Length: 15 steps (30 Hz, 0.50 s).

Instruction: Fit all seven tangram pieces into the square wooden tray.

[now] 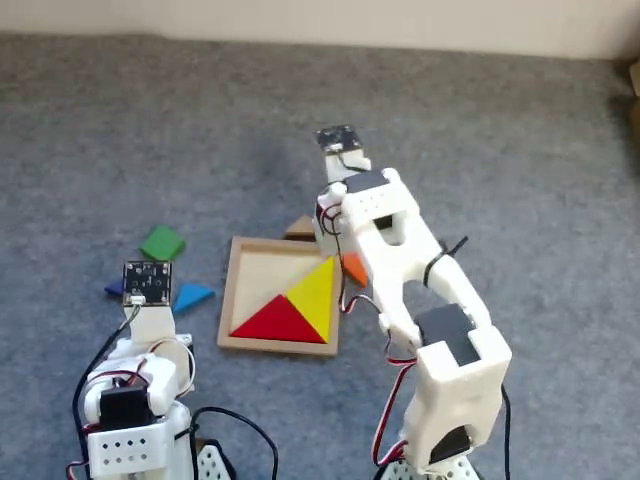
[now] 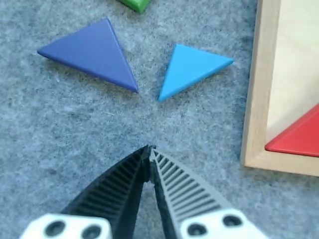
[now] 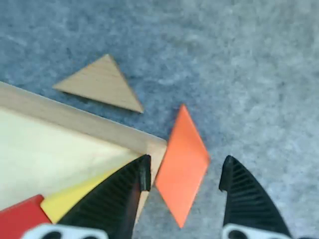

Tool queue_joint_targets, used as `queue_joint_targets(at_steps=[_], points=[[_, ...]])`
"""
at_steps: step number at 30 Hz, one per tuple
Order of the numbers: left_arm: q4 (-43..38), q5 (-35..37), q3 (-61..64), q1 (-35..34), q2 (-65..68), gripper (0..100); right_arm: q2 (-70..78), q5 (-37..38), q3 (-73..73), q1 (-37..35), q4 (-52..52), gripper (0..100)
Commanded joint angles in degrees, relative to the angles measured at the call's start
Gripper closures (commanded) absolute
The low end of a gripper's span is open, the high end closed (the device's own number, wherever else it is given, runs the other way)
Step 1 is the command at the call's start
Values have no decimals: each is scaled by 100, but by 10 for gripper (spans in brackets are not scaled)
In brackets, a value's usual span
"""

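Right wrist view: hovering with right gripper (image 3: 187,167) spread wide and empty astride the orange parallelogram (image 3: 183,172), just beside the tray (image 3: 75,119) rim, at its 3 o'clock in the high view. Best to lower square, pinch across the narrow width, keep the near finger off the rim corner, and lift clear before swinging in. Inside the tray so far: red triangle (image 1: 280,322) at 6 o'clock, yellow triangle (image 1: 315,292) at 3 o'clock, bare wood from 9 to 12; outside, wooden triangle (image 3: 102,82) at 12 o'clock, light blue triangle (image 2: 189,69), dark blue triangle (image 2: 92,52) and green square (image 1: 162,243) around 9 to 10 o'clock, near left gripper (image 2: 149,148), pinched closed on nothing.
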Motion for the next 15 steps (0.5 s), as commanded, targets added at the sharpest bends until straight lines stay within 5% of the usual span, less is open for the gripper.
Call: queue_joint_targets(at_steps=[1, 15], points=[[26, 62, 110, -66, -189, 987, 119, -53, 127, -48, -189, 774], [26, 62, 110, -66, -189, 987, 426, -9, -813, 637, 822, 775]])
